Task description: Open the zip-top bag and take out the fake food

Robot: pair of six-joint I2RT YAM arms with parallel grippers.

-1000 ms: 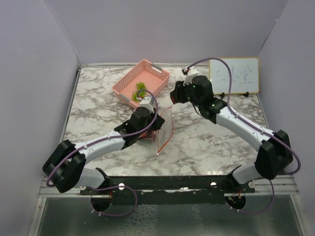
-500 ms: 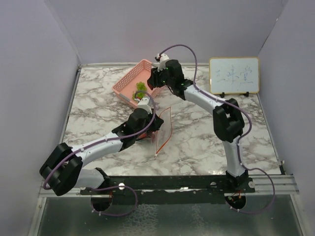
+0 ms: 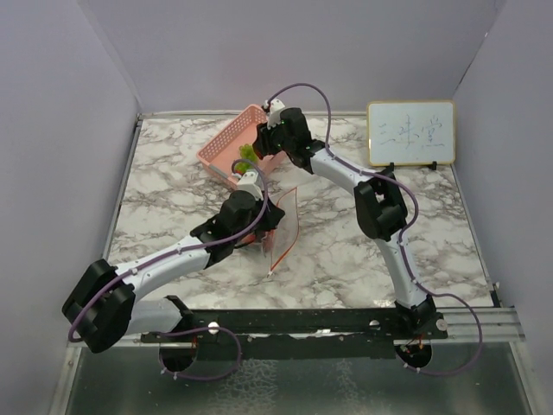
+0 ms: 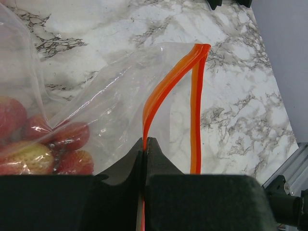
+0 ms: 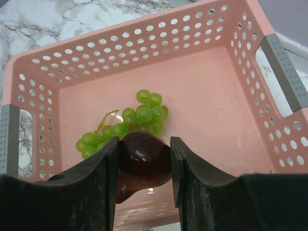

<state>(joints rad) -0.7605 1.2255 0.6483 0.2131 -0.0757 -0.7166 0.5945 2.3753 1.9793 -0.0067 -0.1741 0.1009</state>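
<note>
Over the pink basket (image 5: 144, 43) at the worktop's (image 3: 346, 251) far edge, right tool (image 5: 144, 144) grips a dark red piece (image 5: 142, 166) above green grapes (image 5: 139, 118) — left tool (image 4: 145, 143) is clamped on the zip-top bag's (image 4: 110, 96) strip mid-worktop.

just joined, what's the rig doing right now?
The left gripper has its jaws shut on one lip of the zip-top bag at the orange zip strip, and the bag's mouth is open. The right gripper holds a dark red fake food piece over the pink mesh basket, where a bunch of green grapes already lies. Several red pieces are inside the bag, so unloading looks partway done.
</note>
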